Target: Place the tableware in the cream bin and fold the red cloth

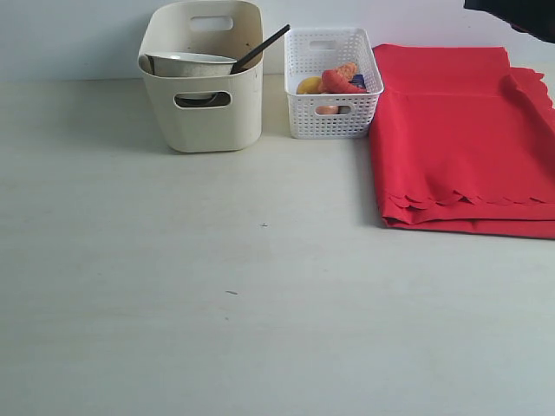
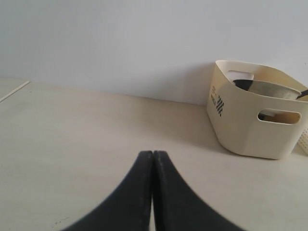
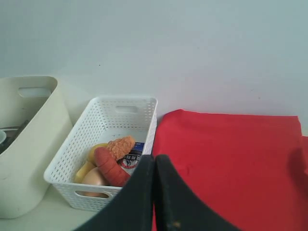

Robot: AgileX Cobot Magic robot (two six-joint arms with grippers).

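The cream bin [image 1: 201, 87] stands at the back left and holds tableware: a pale round bowl [image 1: 191, 63] leans inside, and a dark handle [image 1: 260, 48] sticks out over the rim. More dark ware shows through the handle hole. The red cloth [image 1: 460, 139] lies folded flat at the right, its scalloped edge towards the front. My left gripper [image 2: 153, 153] is shut and empty above bare table, with the cream bin [image 2: 255, 120] off to one side. Also shut and empty, my right gripper [image 3: 155, 158] hovers over the red cloth [image 3: 231, 163] beside the basket.
A white lattice basket [image 1: 332, 82] with a sausage, a breaded piece and other food stands between the bin and the cloth. A dark part of the right arm [image 1: 520, 13] shows at the top right corner. A wall runs behind the table.
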